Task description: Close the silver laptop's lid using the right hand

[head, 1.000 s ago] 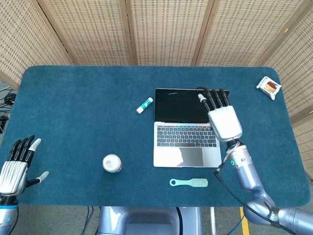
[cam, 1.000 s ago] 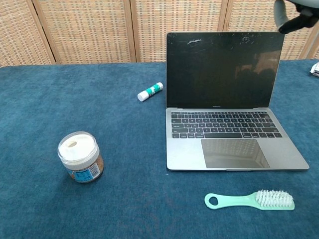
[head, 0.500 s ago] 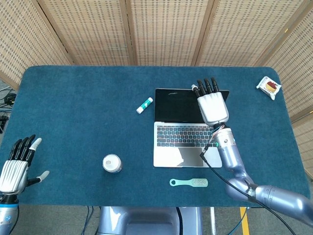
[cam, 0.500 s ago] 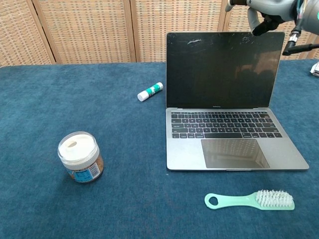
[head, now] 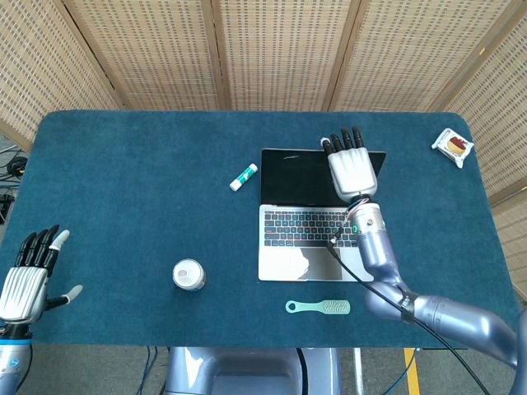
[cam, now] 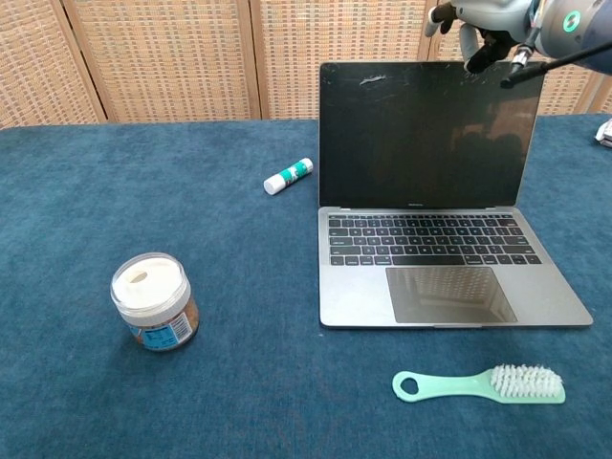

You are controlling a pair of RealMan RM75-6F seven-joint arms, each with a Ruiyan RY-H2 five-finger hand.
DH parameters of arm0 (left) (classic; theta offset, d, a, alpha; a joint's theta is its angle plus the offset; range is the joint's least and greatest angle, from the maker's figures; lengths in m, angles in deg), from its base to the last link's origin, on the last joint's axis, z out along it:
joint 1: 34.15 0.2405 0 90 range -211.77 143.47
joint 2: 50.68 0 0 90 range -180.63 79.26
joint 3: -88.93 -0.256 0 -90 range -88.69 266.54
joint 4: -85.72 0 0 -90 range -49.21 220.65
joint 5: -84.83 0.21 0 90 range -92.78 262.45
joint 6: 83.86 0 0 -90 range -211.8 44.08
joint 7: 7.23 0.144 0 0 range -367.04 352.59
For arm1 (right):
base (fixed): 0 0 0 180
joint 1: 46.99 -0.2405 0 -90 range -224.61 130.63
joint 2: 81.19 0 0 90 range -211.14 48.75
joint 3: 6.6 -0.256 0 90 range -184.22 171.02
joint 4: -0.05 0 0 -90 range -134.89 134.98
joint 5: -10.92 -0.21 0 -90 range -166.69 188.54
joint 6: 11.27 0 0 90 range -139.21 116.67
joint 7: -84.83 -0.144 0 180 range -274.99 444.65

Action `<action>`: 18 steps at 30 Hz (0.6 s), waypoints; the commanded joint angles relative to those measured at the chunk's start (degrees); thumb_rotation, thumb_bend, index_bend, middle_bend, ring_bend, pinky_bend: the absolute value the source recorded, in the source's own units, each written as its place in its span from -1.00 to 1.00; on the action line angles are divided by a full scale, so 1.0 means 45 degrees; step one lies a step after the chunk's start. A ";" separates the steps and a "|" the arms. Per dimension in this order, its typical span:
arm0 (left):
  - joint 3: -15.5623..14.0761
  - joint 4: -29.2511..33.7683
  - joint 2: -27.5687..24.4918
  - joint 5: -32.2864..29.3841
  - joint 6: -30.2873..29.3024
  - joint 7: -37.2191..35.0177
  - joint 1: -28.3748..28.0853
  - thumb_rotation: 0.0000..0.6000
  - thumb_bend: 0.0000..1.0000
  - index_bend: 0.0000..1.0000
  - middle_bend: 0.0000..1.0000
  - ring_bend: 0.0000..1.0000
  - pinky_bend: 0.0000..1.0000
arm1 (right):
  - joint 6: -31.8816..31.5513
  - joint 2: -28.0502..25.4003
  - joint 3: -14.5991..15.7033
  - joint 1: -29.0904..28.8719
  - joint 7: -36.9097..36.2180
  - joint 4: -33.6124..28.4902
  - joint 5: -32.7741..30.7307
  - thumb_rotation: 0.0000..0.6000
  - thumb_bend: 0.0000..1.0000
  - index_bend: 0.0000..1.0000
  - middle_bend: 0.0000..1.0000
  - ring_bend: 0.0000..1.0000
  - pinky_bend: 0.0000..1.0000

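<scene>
The silver laptop (head: pixel 305 230) (cam: pixel 430 249) stands open on the blue table, its dark screen upright and facing me. My right hand (head: pixel 349 164) (cam: pixel 488 24) hovers above the top edge of the lid, right of its middle, fingers stretched out past the rim and holding nothing. Whether it touches the lid I cannot tell. My left hand (head: pixel 26 280) hovers open above the table's near left corner, far from the laptop; the chest view does not show it.
A green-and-white glue stick (head: pixel 243 177) (cam: pixel 289 176) lies left of the laptop. A white-lidded jar (head: pixel 188 275) (cam: pixel 153 302) stands front left. A mint brush (head: pixel 319 307) (cam: pixel 478 384) lies in front of the laptop. A small packet (head: pixel 453 146) sits at the far right corner.
My right hand has moved left and away from me, from the lid's right corner to above its top edge. The lid's angle looks the same. The left hand stayed put.
</scene>
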 commanded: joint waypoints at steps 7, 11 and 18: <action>0.0034 -0.0098 0.0028 -0.0146 0.0147 -0.0076 -0.0050 1.00 -0.98 -1.00 -1.00 -1.00 -1.00 | 0.0261 0.0229 -0.0296 -0.1123 0.0133 0.0270 -0.2054 1.00 1.00 -0.68 -0.66 -0.96 -1.00; 0.0030 -0.0127 0.0034 -0.0170 0.0196 -0.0118 -0.0070 1.00 -0.98 -1.00 -1.00 -1.00 -1.00 | 0.0196 0.0329 -0.0199 -0.1410 0.0234 0.0489 -0.2409 1.00 1.00 -0.66 -0.64 -0.94 -1.00; 0.0037 -0.0199 0.0050 -0.0222 0.0267 -0.0158 -0.0107 1.00 -0.98 -1.00 -1.00 -1.00 -1.00 | -0.0084 0.0530 0.0121 -0.1841 0.0413 0.0901 -0.2764 1.00 1.00 -0.51 -0.49 -0.81 -0.96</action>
